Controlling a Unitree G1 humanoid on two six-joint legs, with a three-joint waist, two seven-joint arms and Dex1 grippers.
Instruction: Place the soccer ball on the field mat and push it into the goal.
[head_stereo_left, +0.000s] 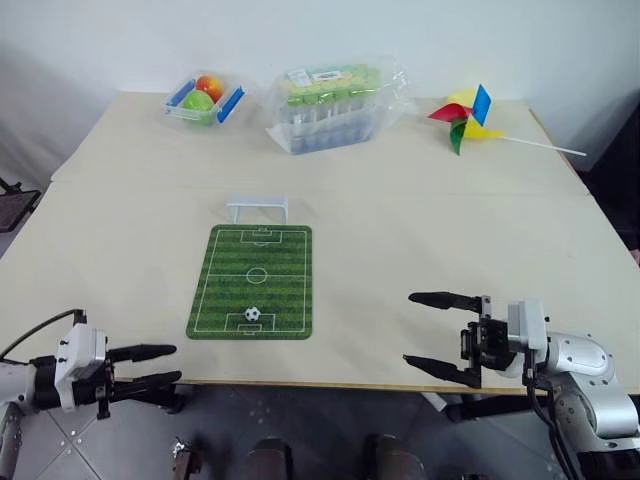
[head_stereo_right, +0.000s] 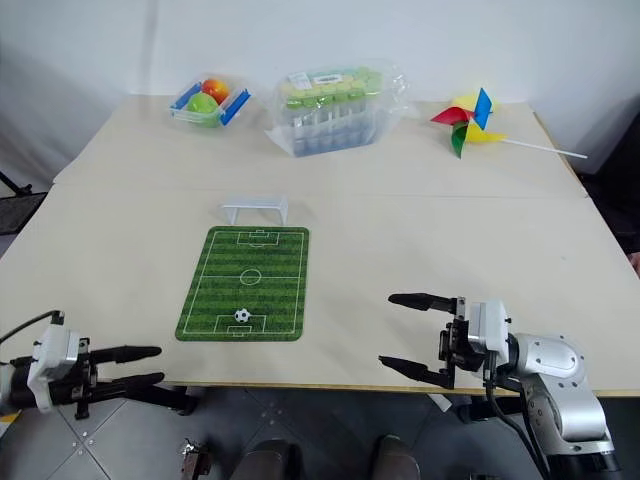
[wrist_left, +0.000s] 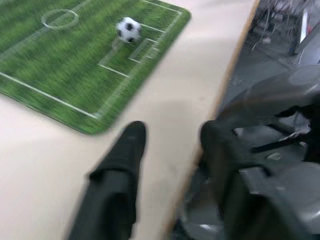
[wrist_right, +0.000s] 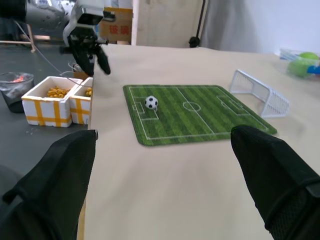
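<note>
The tiny black-and-white soccer ball (head_stereo_left: 253, 313) rests on the green striped field mat (head_stereo_left: 270, 275), in the printed goal box at the mat's near end. The white goal (head_stereo_left: 257, 208) stands just past the mat's far end, its mouth facing the mat. My left gripper (head_stereo_left: 177, 363) hovers off the table's near edge, left of the mat, with its fingers a little apart and nothing between them. My right gripper (head_stereo_left: 408, 329) hangs over the near edge to the right of the mat, pointing left, wide open and empty. In the right wrist view the ball (wrist_right: 151, 102) lies ahead.
At the back of the table stand a clear tub with a red and a green ball (head_stereo_left: 205, 97), a clear plastic pack of green-topped items (head_stereo_left: 335, 105) and a coloured pinwheel (head_stereo_left: 465, 118). Yellow-and-white boxes (wrist_right: 55, 100) sit on the floor beside the table.
</note>
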